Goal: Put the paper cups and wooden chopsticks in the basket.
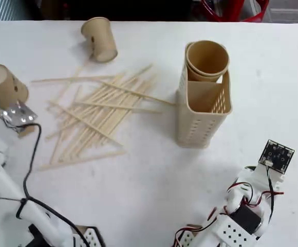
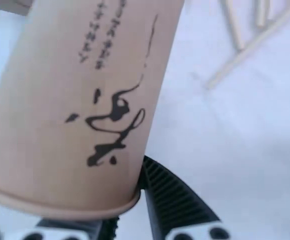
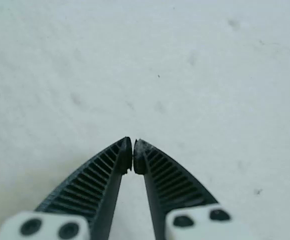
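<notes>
Noting print: dark brush-like script and a line of small characters ran along the held paper cup [image 2: 80, 100]. Left gripper [image 2: 116, 220] was clamped on that cup near its rim, at the table's left side. Right gripper [image 3: 133, 156] had tips touching, holding nothing, over bare table [image 3: 185, 60]. Cups counted, five: the held one, two more loose [image 1: 100, 38] on the table, two nested cups [image 1: 206, 59] in the basket [image 1: 203, 118]. Chopsticks [image 1: 95, 113] lay loosely piled beside the basket; number not countable.

Right arm [image 1: 236, 226], near basket [image 1: 195, 128]: white plastic, red-black wires [image 1: 252, 195], black square camera board [image 1: 276, 156]. Fingers [image 3: 100, 185] black, ribbed; white mounts.
</notes>
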